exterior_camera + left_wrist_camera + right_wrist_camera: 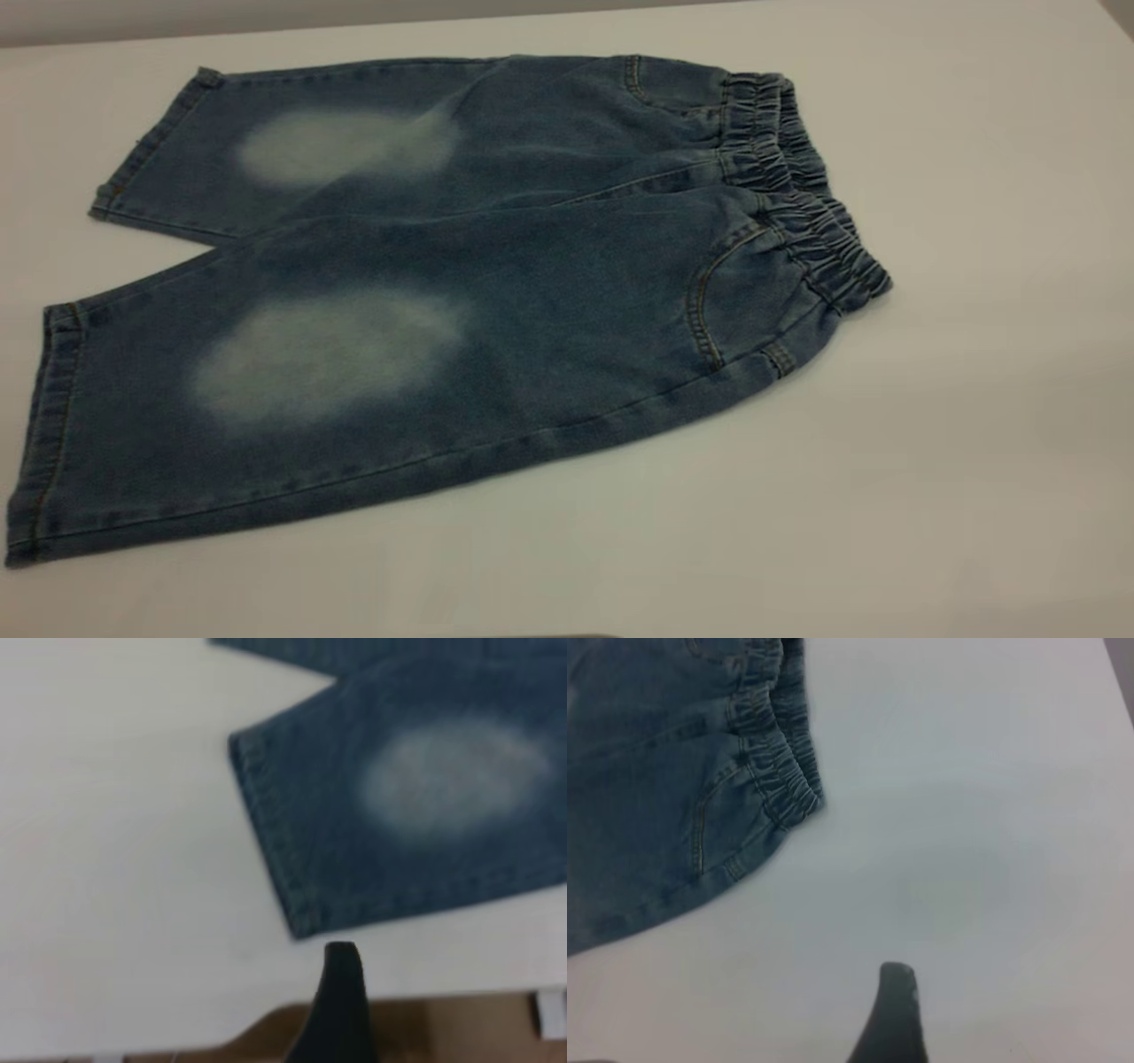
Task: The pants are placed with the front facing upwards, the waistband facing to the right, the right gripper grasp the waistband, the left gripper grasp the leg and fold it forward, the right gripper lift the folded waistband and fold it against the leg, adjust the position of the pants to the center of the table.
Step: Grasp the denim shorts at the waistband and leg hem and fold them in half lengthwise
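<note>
Blue denim fills most of the exterior view: the pants [461, 292] lie flat and unfolded on the table [974, 399], front side up, with 2 pale faded patches on the legs. The waistband [802, 177] sits at the right end of the pants, ruched and darker than the rest, with a curved pocket seam in tan stitching just beside it. The 2 leg hems are at the opposite end of the pants, the legs spreading slightly apart from the crotch outward.

Neither gripper appears in the exterior view. In the left wrist view, 1 dark finger of the left gripper [341, 1001] rises above the table edge, just short of the hem corner of the nearer leg and apart from the cloth; whether this claw is spread or pressed together I cannot tell, since only that single finger shows. In the right wrist view, 1 dark finger of the right gripper [893, 1014] hangs over bare table, well apart from the waistband's end; again only 1 finger shows, so its spread cannot be told. Neither gripper touches the pants, and the cloth shows no lifted or folded part.
</note>
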Controlling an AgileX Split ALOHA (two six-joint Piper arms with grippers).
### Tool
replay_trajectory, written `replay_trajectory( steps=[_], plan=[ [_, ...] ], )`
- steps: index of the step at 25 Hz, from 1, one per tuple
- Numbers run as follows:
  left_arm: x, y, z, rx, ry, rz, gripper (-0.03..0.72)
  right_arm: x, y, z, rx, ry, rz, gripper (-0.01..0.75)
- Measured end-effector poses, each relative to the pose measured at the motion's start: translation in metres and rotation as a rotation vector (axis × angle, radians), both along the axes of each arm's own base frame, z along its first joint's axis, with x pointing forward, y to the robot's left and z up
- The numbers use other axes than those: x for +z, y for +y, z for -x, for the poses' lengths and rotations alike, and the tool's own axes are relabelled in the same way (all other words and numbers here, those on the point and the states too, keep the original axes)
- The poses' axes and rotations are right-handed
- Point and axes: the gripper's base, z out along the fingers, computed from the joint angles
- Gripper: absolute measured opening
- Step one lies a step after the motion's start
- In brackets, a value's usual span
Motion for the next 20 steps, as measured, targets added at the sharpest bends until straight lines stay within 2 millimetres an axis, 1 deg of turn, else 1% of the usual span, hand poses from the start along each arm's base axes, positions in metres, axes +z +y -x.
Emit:
replay_trajectory(
  steps=[5,8,10,13,15,20],
  plan=[
    [0.018,-0.003,-0.029,-0.026,-0.038,0.031,0.586,0.009,-0.002,-0.025,-0.006,0.010,0.014,0.524],
    [0.024,-0.004,-0.048,-0.051,-0.024,0.022,0.586,0.017,-0.004,-0.041,0.007,-0.004,0.055,0.502],
    [0.026,-0.006,-0.061,-0.082,0.002,0.012,0.586,0.021,-0.004,-0.053,0.026,0.016,0.080,0.498],
    [0.028,-0.009,-0.085,-0.149,0.054,-0.007,0.586,0.018,-0.003,-0.074,0.053,0.088,0.083,0.496],
    [0.028,-0.012,-0.101,-0.197,0.080,-0.009,0.586,0.011,-0.001,-0.090,0.085,0.132,0.068,0.495],
    [0.011,-0.020,-0.132,-0.280,0.182,0.037,0.586,-0.004,0.009,-0.127,0.180,0.174,-0.012,0.494]
  ],
)
